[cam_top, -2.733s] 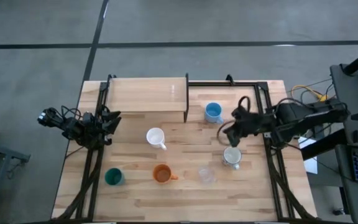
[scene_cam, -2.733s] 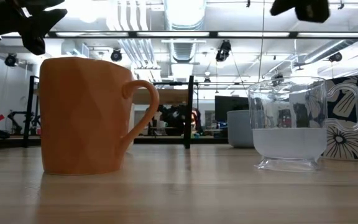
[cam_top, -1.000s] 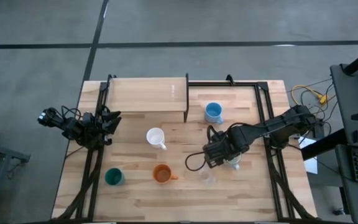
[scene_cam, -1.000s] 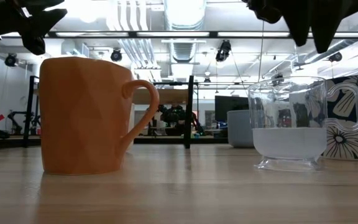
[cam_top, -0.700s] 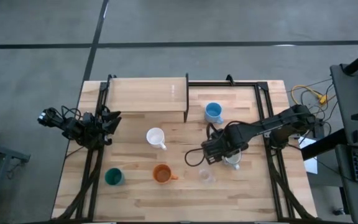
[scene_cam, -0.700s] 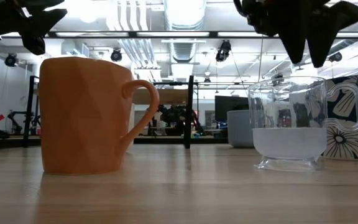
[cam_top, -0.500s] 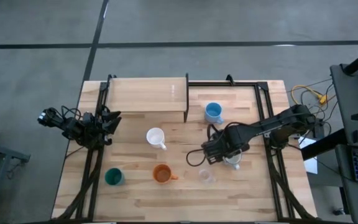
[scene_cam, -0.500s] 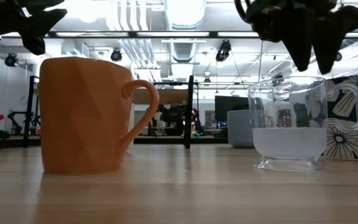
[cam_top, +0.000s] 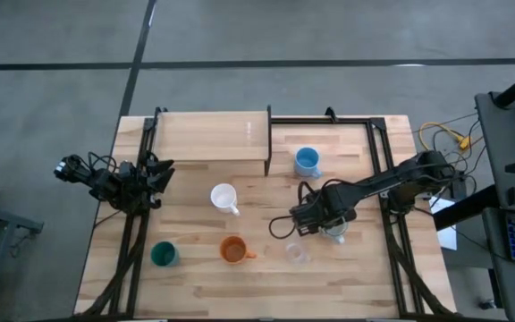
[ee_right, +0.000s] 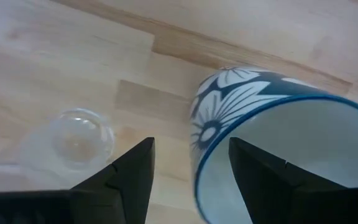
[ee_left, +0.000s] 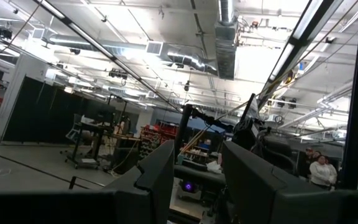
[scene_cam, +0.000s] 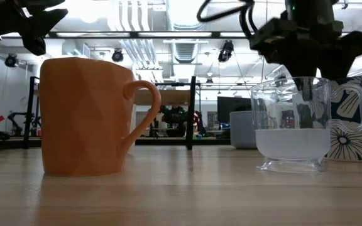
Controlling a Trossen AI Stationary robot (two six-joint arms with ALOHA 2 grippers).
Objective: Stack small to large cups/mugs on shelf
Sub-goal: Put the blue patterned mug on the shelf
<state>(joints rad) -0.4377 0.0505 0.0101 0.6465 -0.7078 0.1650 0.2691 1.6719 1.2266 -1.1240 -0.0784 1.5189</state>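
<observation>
Cups stand on the tabletop: light blue [cam_top: 307, 161], white with handle [cam_top: 224, 197], orange with handle [cam_top: 232, 250], dark green [cam_top: 163, 255], clear [cam_top: 297, 254], and a dark blue one with white flowers [ee_right: 272, 130]. The shelf [cam_top: 211, 134] stands at the far left. My right gripper [ee_right: 191, 149] is open and points down over the flowered cup's rim [ee_right: 197, 162]. One finger is over the cup's hollow and one outside its wall. My left gripper [cam_top: 163, 170] waits open at the table's left edge, with nothing between its fingers.
The clear cup [ee_right: 79, 140] stands close beside the flowered cup, on its near side. In the low view the orange mug [scene_cam: 87, 116] and the clear cup [scene_cam: 291, 125] fill the foreground, with my right gripper [scene_cam: 307, 56] behind the clear cup. Black frame rails run along both table sides.
My right gripper has come down, opening, from above the clear cup's height to the level of its rim, over the flowered cup. No cup has moved.
</observation>
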